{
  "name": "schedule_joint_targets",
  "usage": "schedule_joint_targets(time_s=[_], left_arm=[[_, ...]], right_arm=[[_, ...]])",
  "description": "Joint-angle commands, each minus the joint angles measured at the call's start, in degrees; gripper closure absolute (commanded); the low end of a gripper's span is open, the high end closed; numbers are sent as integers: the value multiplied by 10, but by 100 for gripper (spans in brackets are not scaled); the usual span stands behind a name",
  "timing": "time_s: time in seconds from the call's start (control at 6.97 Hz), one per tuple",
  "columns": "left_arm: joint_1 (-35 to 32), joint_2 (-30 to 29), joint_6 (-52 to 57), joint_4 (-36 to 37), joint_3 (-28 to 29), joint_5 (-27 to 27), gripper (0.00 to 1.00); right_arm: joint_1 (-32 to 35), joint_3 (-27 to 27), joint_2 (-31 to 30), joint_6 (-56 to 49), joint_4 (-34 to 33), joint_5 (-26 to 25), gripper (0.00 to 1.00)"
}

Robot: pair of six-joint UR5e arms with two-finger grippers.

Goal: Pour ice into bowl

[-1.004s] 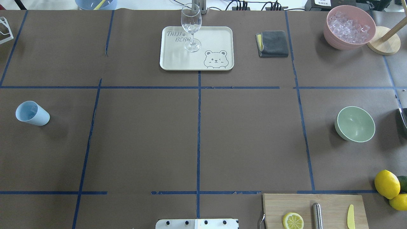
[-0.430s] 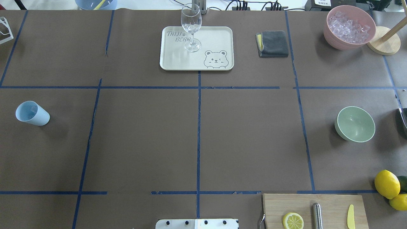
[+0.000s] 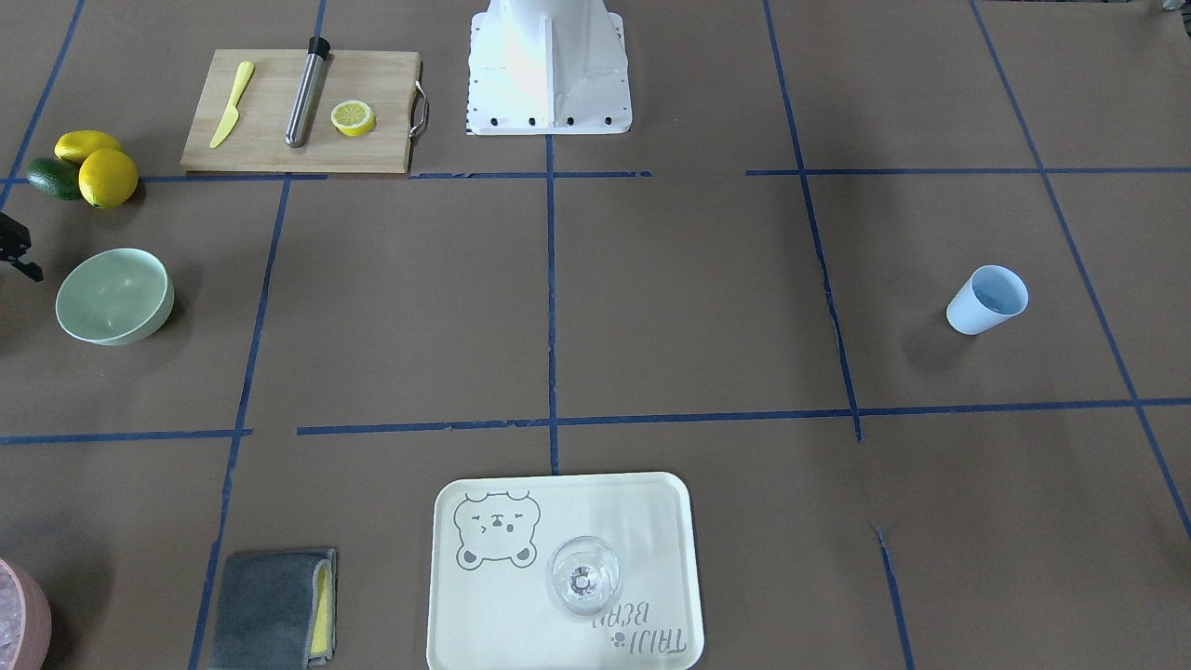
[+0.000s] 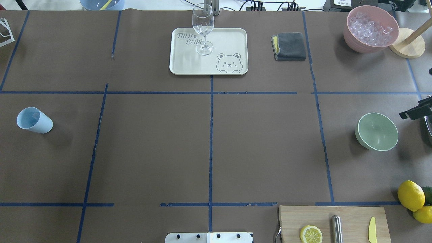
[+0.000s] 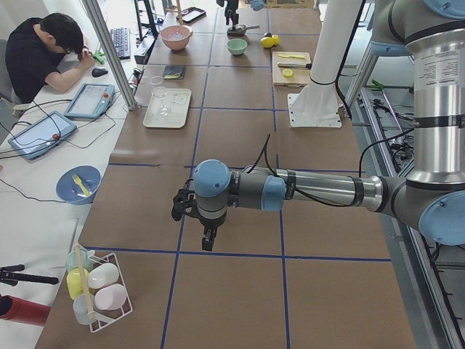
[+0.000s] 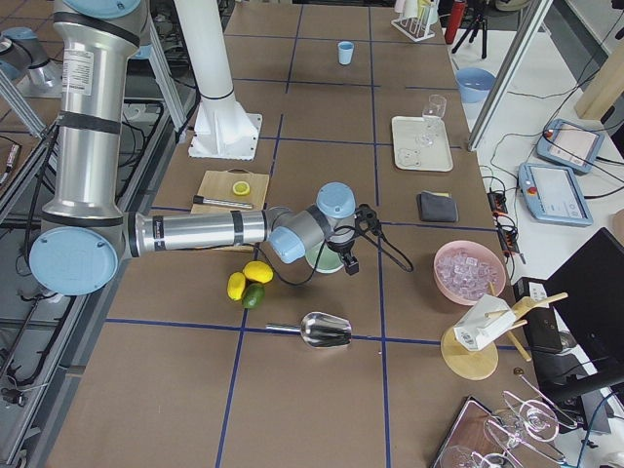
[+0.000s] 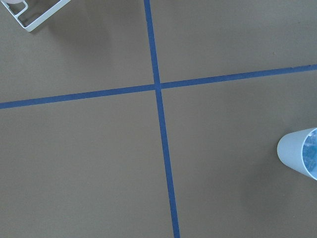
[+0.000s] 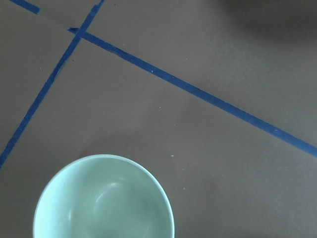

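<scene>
The mint-green bowl (image 4: 376,131) stands empty at the table's right side; it also shows in the front view (image 3: 113,296) and low in the right wrist view (image 8: 104,198). The light blue cup (image 4: 33,120) stands upright far left, and also at the left wrist view's right edge (image 7: 302,153); I cannot make out ice inside it. Clear ice cubes (image 4: 370,28) fill the pink container. My right gripper (image 4: 413,112) hovers just beside the bowl at the right edge; I cannot tell whether it is open. My left gripper (image 5: 207,240) hangs over bare table; I cannot tell its state.
A cream tray (image 4: 229,40) holds a wine glass (image 4: 203,28). A grey cloth (image 4: 289,46) lies beside it. A cutting board (image 4: 354,216) with a lemon half, a rod and a knife is near right. Lemons (image 4: 410,195) and a metal scoop (image 6: 327,330) lie near the bowl.
A black part of my right gripper has come into the overhead view at the right edge, beside the bowl. Cup, bowl and ice have not moved.
</scene>
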Motion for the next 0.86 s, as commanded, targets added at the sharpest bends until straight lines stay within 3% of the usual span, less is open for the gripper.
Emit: schedule_joint_targets(time_s=[0.0,0.14,0.29,0.43,0.57,0.72], left_arm=[[0,1,1,0,-1,0,0],[0,1,1,0,-1,0,0],[0,1,1,0,-1,0,0],[0,2,1,0,-1,0,0],[0,2,1,0,-1,0,0],[0,2,1,0,-1,0,0]], right_arm=[[-35,-39,13,37,24,-12,0],[-47,-52,17,37,24,-16,2],[-53,-56,20,37,24,-18,10],[-55,-57,19,35,24,-19,43],[-55,-60,20,35,23,-19,95],[-56,-60,20,29,23,-38,100]])
